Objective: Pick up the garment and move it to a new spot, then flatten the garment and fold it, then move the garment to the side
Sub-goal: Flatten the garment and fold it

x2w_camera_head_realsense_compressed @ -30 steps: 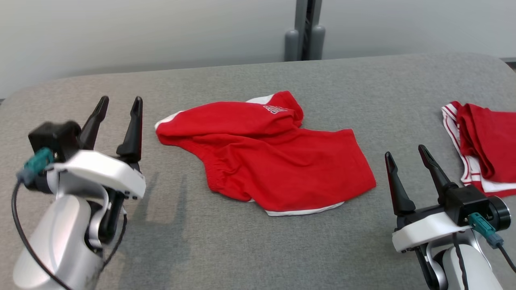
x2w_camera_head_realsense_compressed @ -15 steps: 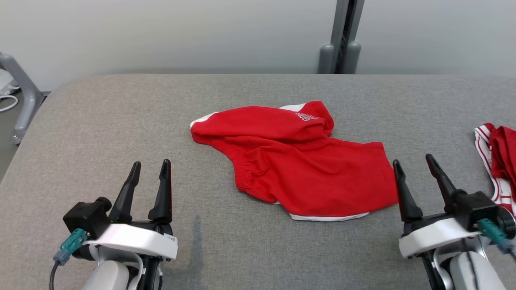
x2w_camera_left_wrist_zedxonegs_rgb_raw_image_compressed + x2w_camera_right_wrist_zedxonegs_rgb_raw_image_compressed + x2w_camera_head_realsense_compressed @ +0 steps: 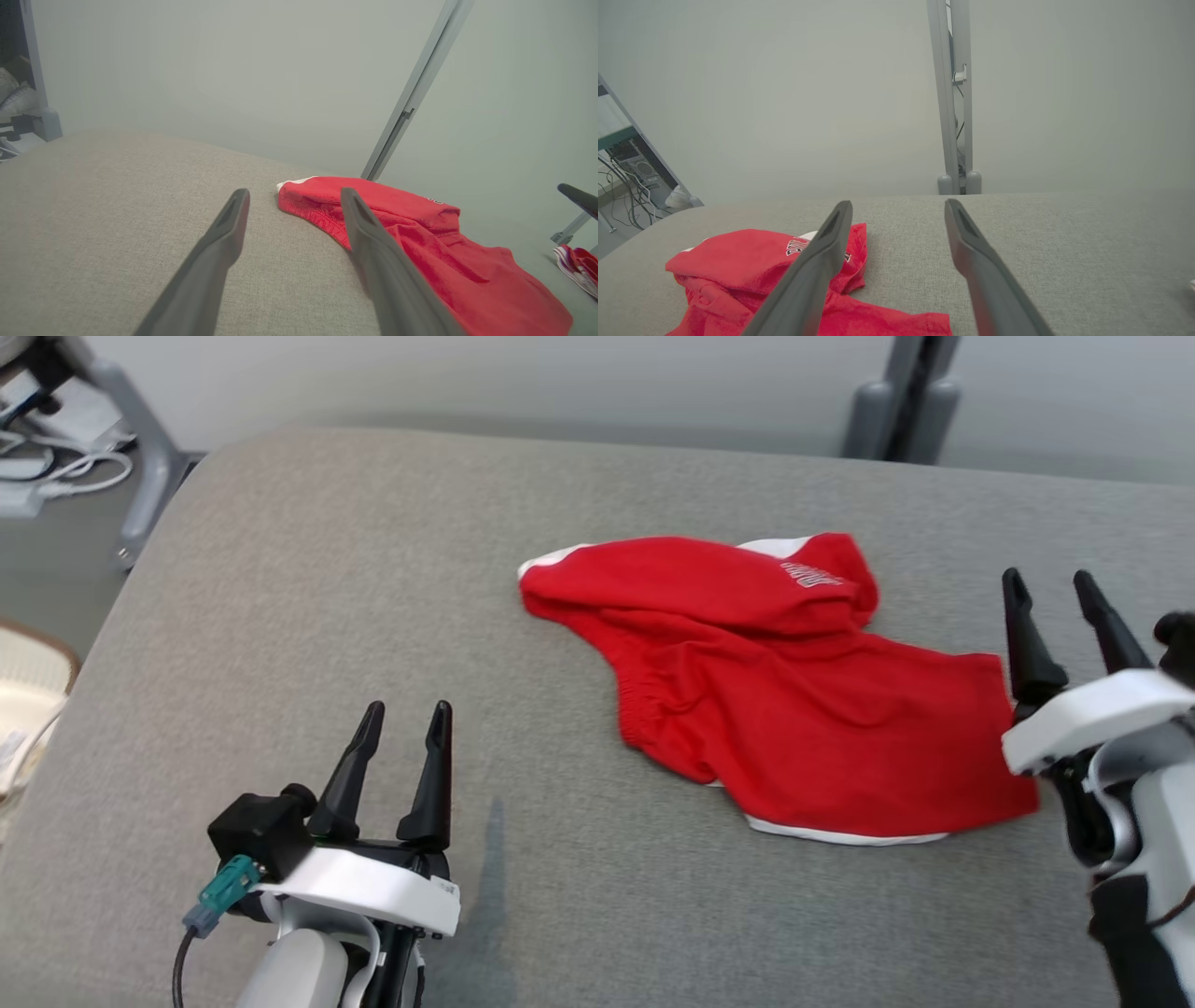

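A pale wall [image 3: 467,373] backs a tabletop [image 3: 308,616] covered in grey woven fabric, with a grey upright post [image 3: 910,401] standing behind its far edge and loose cables [image 3: 56,467] on the floor past the far left corner. The red garment [image 3: 794,709] lies crumpled right of the tabletop's middle, white trim showing along its near and far edges and small lettering [image 3: 810,575] on the bunched far part. The left end effector [image 3: 407,709] sits over the near left of the tabletop, fingers apart and empty, well apart from the garment. The right end effector [image 3: 1047,577] is at the right, fingers apart and holding nothing, just beside the garment's right edge; whether it touches the cloth cannot be told. A second red and white garment [image 3: 579,268] lies further right.
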